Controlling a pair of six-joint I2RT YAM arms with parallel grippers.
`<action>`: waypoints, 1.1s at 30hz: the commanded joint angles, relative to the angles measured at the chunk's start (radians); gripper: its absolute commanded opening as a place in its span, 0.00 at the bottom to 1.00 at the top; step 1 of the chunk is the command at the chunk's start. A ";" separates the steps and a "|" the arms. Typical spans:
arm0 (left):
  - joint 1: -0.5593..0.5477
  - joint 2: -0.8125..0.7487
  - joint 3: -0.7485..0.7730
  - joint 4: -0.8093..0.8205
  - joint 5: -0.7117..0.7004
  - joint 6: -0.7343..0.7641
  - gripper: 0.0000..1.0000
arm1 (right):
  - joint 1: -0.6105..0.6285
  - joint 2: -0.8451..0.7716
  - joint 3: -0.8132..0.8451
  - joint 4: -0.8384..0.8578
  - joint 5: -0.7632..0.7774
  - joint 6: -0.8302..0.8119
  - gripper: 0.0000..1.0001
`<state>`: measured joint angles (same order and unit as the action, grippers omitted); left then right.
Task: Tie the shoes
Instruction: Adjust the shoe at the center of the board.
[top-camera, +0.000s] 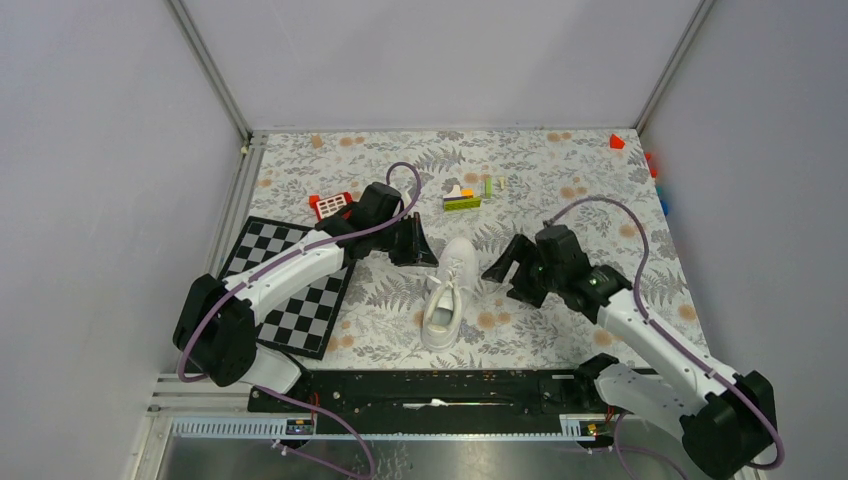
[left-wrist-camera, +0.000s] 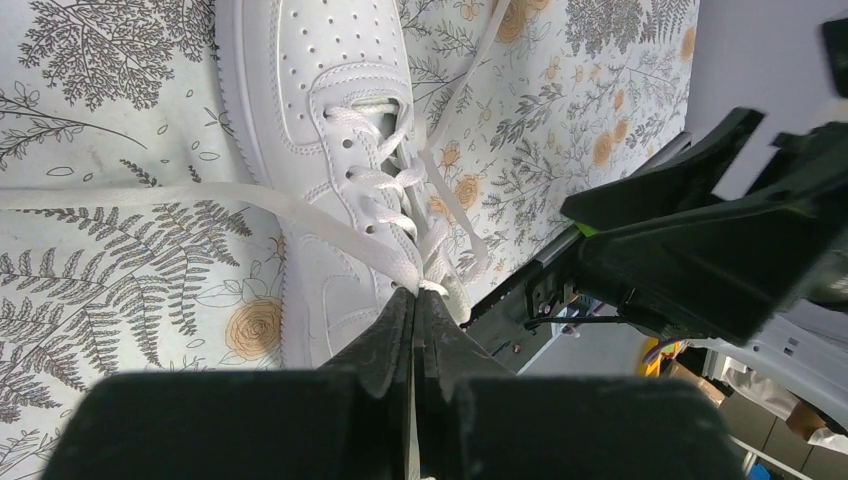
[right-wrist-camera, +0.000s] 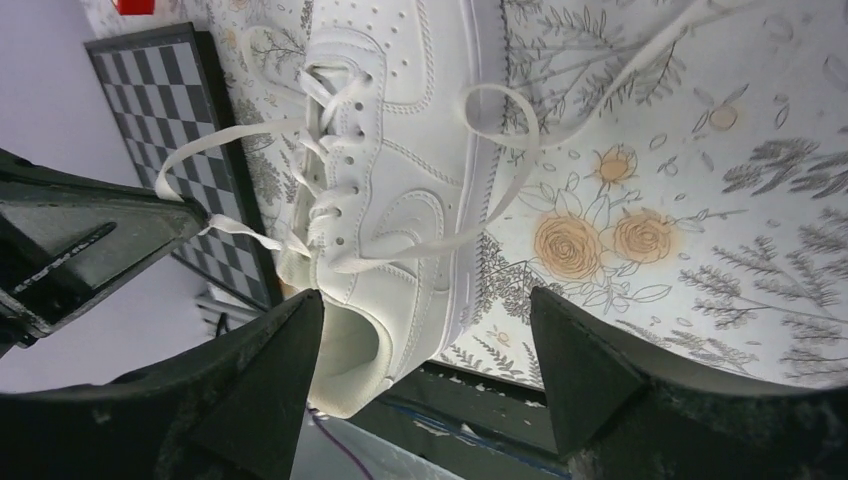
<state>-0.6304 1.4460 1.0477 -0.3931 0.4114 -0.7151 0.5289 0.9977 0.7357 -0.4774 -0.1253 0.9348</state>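
– Shoe (top-camera: 447, 292): where do we see it?
– Mid-cloth (top-camera: 560, 170), toe pointing away from us, between both claws. The board (top-camera: 290, 290) lies far left.
– And our left claw (top-camera: 427, 258)?
– Pinched tight on a lace (left-wrist-camera: 200, 192), beside the toe end.
– Our right claw (top-camera: 507, 278)?
– Spread wide, gripping nothing, just right of the shoe.
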 joint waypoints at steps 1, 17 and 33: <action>-0.003 -0.039 0.034 0.046 0.024 0.009 0.00 | -0.006 -0.108 -0.189 0.233 -0.067 0.225 0.74; -0.005 -0.022 0.038 0.052 0.023 0.001 0.00 | 0.296 -0.031 -0.119 0.205 0.025 0.150 0.77; -0.007 -0.022 0.034 0.045 0.018 -0.005 0.00 | 0.321 0.182 -0.105 0.301 -0.018 0.112 0.29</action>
<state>-0.6331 1.4460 1.0477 -0.3923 0.4198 -0.7155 0.8398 1.1915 0.6239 -0.2016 -0.1509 1.0695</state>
